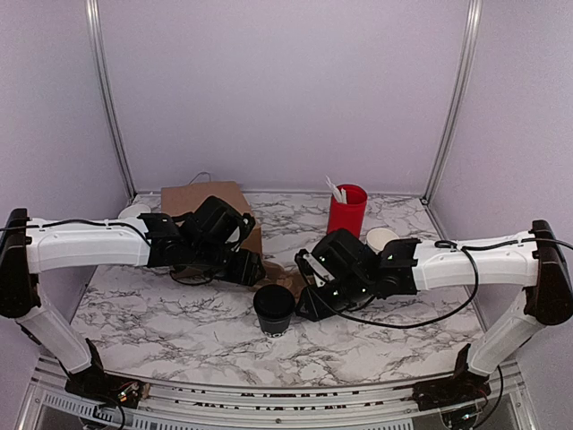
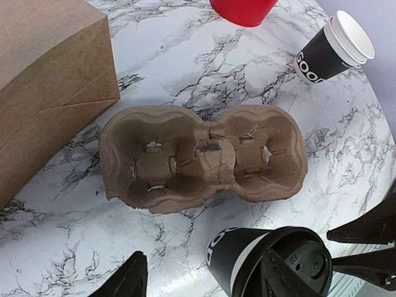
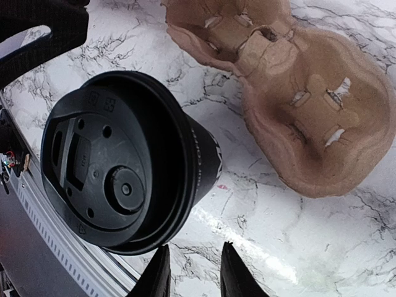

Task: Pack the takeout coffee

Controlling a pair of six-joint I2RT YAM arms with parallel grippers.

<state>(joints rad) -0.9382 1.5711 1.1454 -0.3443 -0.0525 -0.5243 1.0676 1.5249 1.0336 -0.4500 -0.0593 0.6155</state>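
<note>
The takeout coffee (image 1: 274, 309), a small black cup with a black lid, stands upright on the marble near the front, between the two arms. It also shows in the left wrist view (image 2: 247, 263) and in the right wrist view (image 3: 124, 167). My left gripper (image 1: 251, 267) (image 2: 207, 281) is open and empty, with its right finger beside the cup's lid. My right gripper (image 1: 309, 303) (image 3: 193, 275) is slightly open and empty, low over the table just right of the cup. A brown two-cup pulp carrier (image 2: 204, 158) (image 3: 297, 93) lies empty just behind the cup.
A brown paper bag (image 1: 204, 202) (image 2: 43, 80) lies at the back left. A red cup with white utensils (image 1: 346, 209) stands at the back. A stack of lidless black cups (image 1: 382, 238) (image 2: 328, 52) stands right of the carrier.
</note>
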